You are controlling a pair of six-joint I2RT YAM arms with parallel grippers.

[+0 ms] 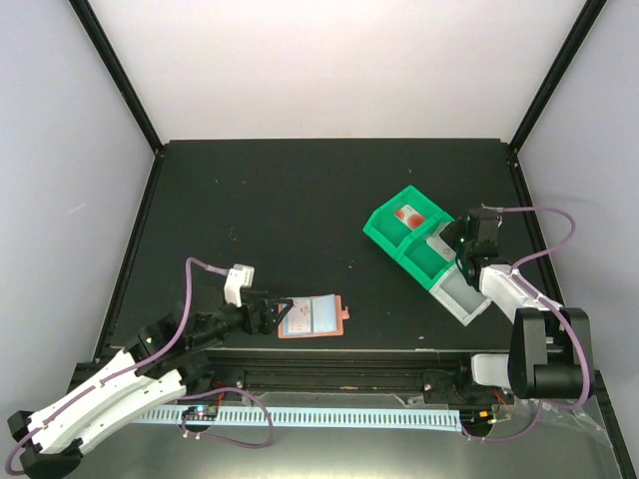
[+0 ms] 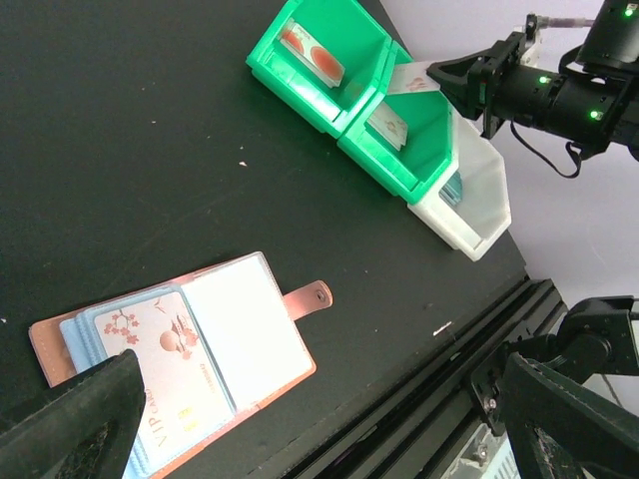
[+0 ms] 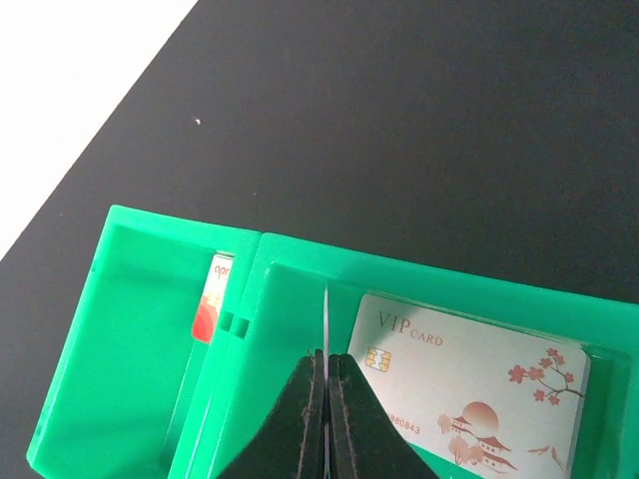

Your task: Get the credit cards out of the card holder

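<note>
The salmon card holder (image 1: 312,317) lies open near the table's front edge, snap tab pointing right. In the left wrist view the card holder (image 2: 215,334) shows a pale credit card with red blossoms (image 2: 160,364) in its left pocket. My left gripper (image 1: 270,314) is open just left of it, holding nothing. Over the green bin (image 1: 404,232), my right gripper (image 3: 326,361) is shut on a thin credit card (image 3: 326,314), seen edge-on. A VIP credit card (image 3: 469,389) lies in that compartment. A red-and-white card (image 3: 210,309) lies in the neighbouring compartment.
The green bin has two compartments, and a white bin (image 1: 464,296) adjoins it on the near right. The white bin (image 2: 479,200) holds something bluish. A black rail (image 1: 339,364) runs along the table's front edge.
</note>
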